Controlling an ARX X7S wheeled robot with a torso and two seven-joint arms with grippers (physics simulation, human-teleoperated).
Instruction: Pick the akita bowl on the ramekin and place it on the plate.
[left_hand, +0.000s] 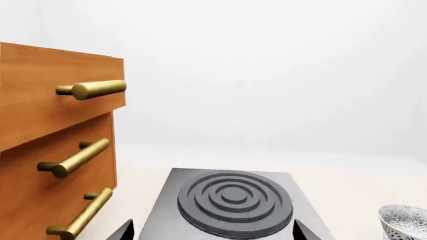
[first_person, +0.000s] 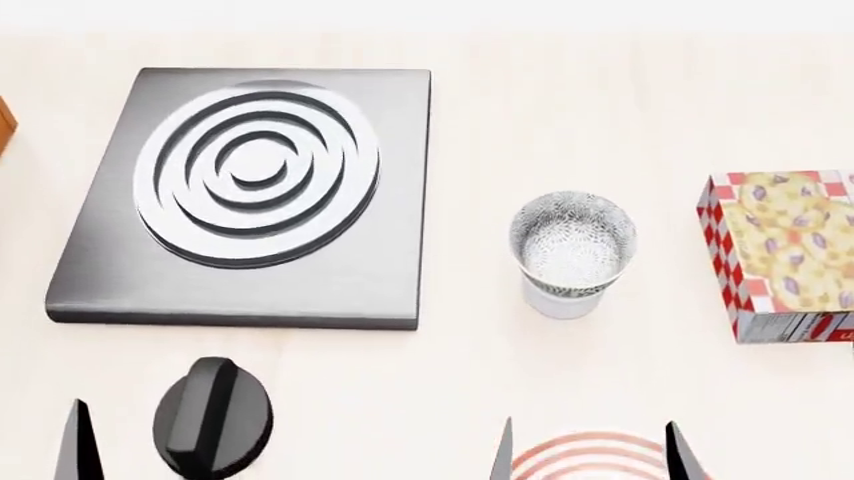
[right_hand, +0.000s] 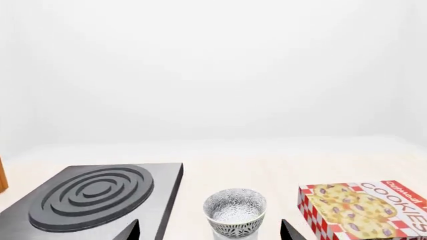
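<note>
Akita bowl (first_person: 573, 243) sits nested on the ramekin (first_person: 566, 298), right of centre in the head view, on the tabletop (first_person: 534, 130). Only a white sliver of the ramekin shows under it. Plate (first_person: 590, 457) with red rings is cut off at the bottom edge, just below the bowl and apart from it.

Right end effector (first_person: 590, 452): two dark fingertips spread wide at the bottom edge, straddling the plate, gripping nothing. Left end effector (first_person: 80, 440): one fingertip visible at lower left in the head view; both tips sit wide apart in its wrist view, released.

Hotplate (first_person: 254, 190) fills the upper left, black knob (first_person: 211, 415) below it. Cookie box (first_person: 781, 255) at the right edge. Wooden drawers (left_hand: 53, 145) with brass handles at the left of the left wrist view.
</note>
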